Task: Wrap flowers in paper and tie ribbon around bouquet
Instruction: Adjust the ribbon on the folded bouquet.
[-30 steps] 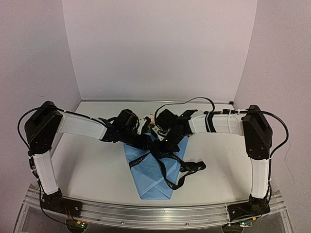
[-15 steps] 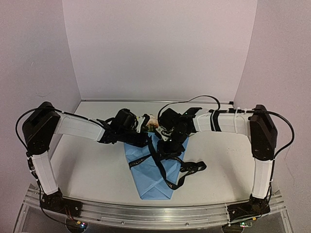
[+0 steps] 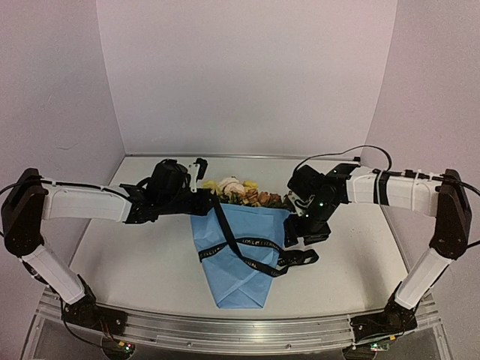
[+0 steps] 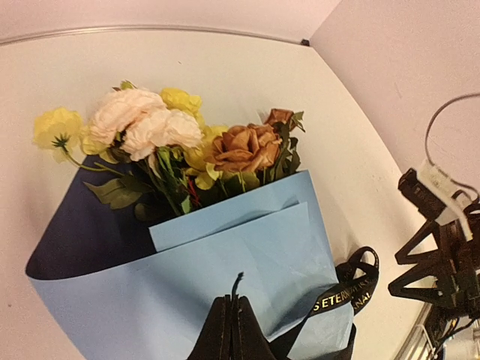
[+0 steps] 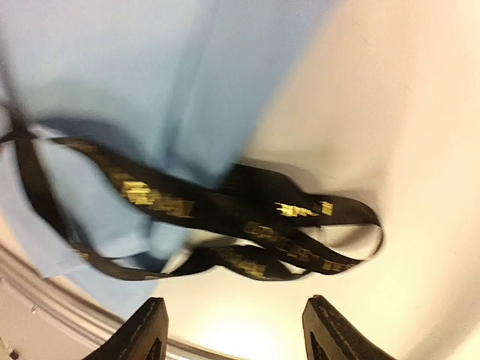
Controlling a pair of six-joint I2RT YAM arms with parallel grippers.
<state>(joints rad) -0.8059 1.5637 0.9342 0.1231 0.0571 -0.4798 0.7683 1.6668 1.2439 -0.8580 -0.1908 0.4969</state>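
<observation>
At table [image 3: 142, 255] centre the bouquet [image 3: 259, 225] lies wrapped, blooms pointing away. My left gripper [image 4: 234, 304] is clamped on the ribbon [image 3: 247, 244] end; my right gripper [image 5: 236, 319] hangs over its loops, jaws apart.

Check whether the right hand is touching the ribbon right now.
Apart. The right wrist view shows the right hand open and empty, with bare table between it and the ribbon lying beyond.
</observation>
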